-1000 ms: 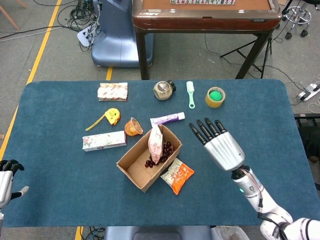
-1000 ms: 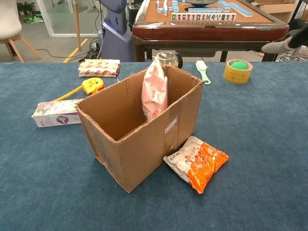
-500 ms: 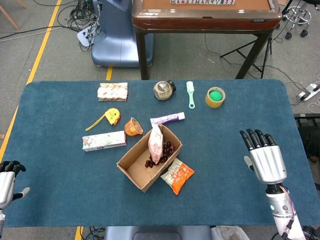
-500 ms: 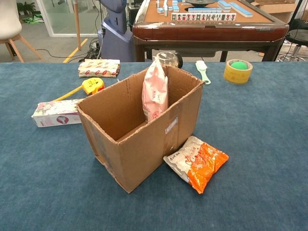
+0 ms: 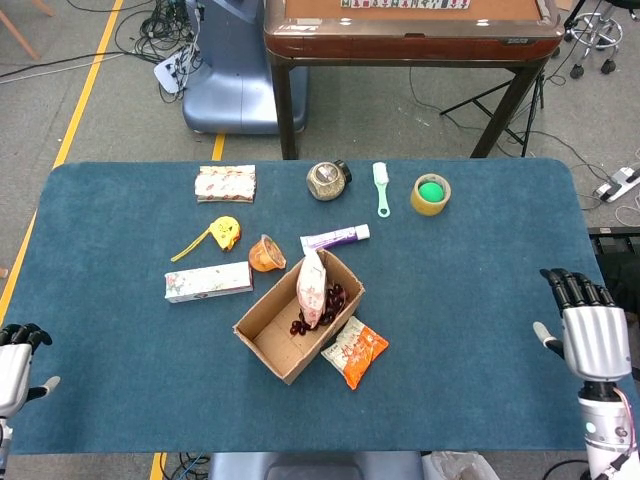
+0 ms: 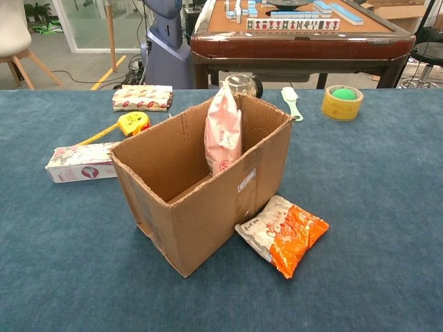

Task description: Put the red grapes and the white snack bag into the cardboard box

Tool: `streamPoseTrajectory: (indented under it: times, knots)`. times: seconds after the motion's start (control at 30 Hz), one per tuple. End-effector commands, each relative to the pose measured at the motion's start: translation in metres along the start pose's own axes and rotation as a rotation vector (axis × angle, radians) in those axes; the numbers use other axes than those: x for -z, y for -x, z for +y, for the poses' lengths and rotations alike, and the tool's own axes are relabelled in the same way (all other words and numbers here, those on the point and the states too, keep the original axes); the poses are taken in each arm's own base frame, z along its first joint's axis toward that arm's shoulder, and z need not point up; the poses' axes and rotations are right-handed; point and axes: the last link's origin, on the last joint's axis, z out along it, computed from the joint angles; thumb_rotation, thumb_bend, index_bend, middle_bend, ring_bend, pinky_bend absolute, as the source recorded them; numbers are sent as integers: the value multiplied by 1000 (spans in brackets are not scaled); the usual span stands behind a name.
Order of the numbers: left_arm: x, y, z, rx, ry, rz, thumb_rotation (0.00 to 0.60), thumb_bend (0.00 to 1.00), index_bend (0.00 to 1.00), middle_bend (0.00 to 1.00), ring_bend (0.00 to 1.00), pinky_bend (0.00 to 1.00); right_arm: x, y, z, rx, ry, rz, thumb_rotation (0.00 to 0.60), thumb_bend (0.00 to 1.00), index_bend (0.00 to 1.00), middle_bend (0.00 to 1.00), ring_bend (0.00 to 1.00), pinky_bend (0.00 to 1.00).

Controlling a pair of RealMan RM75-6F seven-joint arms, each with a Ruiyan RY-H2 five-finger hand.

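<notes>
- Both hands are empty with fingers spread: right hand [image 5: 593, 335] at the table's right edge, left hand [image 5: 14, 362] at the left.
- Red grapes [image 5: 328, 302] and white snack bag [image 5: 311, 288] sit inside the cardboard box [image 5: 268, 340].
- Only real risk, I'd say: the bag stands upright against the wall, so bumping the box could tip it out.

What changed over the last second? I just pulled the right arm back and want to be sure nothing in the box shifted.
The right hand drew back from beside the cardboard box to the table's near right edge, fingers apart and holding nothing. It took hold of nothing and let go of nothing. The white snack bag still stands in the box with the red grapes beside it. The left hand stays at the near left edge.
</notes>
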Motion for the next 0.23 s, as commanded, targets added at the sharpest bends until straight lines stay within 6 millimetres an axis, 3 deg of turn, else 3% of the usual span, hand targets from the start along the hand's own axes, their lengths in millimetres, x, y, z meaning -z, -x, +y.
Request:
streamPoseTrajectory:
  times: [0.03, 0.23]
  knots:
    - [0, 3, 1, 1, 3, -8, 600, 55, 425, 308, 222, 361, -1, -7, 9, -7, 11, 32, 600, 0, 254, 260, 223, 381]
    - [-1, 8, 1, 5, 5, -30, 600, 55, 426, 309, 222, 361, -1, -7, 16, -24, 30, 9, 600, 0, 254, 260, 223, 381]
